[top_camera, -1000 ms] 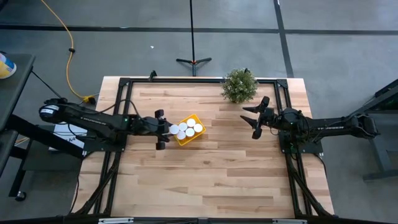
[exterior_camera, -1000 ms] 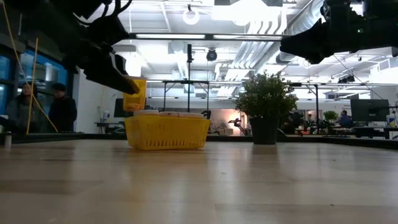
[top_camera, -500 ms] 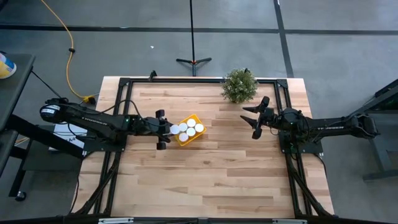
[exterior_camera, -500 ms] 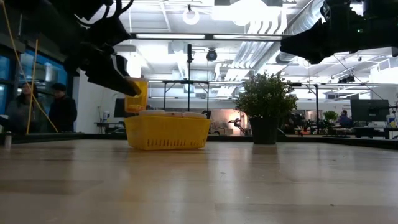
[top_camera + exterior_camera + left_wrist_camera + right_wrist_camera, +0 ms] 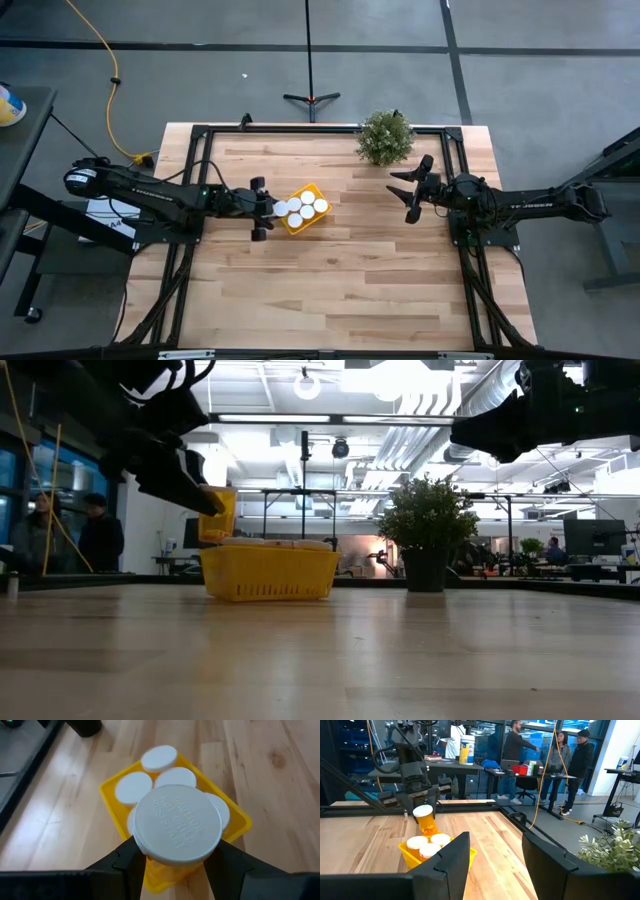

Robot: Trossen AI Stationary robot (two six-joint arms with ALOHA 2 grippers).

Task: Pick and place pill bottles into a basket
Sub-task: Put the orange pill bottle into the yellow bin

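Fingers (image 5: 131, 865) of the left gripper (image 5: 175, 870) clamp a white-capped orange pill bottle (image 5: 177, 827) above the yellow plastic basket (image 5: 239, 822) holding other capped bottles (image 5: 134, 788); right gripper (image 5: 407, 192) waits spread open, well apart.

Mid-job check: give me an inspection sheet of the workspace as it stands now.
Surface: wooden table, mostly bare.
Job's things: yellow basket holds pill bottles; one held bottle hangs above its edge.
Clutter: potted plant at the far edge.
Grippers: left pincer shut on the held bottle; right pincer open, waiting beside the plant.
Cables: yellow cable on the floor.
Surroundings: tripod stand behind table; people in the room.
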